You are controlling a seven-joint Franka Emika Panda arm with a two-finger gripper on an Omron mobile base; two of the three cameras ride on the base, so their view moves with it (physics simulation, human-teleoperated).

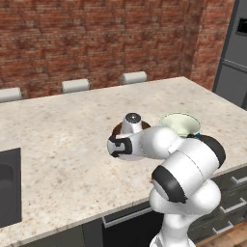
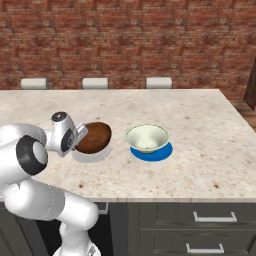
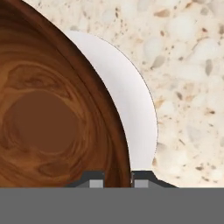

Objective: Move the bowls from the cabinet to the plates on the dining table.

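Over round grey plate [image 3: 131, 100], glossy brown bowl [image 3: 48, 109]

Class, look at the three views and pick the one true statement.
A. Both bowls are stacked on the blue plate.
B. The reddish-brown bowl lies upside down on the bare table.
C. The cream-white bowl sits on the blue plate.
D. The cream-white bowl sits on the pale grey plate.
C: in the right base view the cream-white bowl rests on the blue plate, while the reddish-brown bowl is over the pale grey plate.
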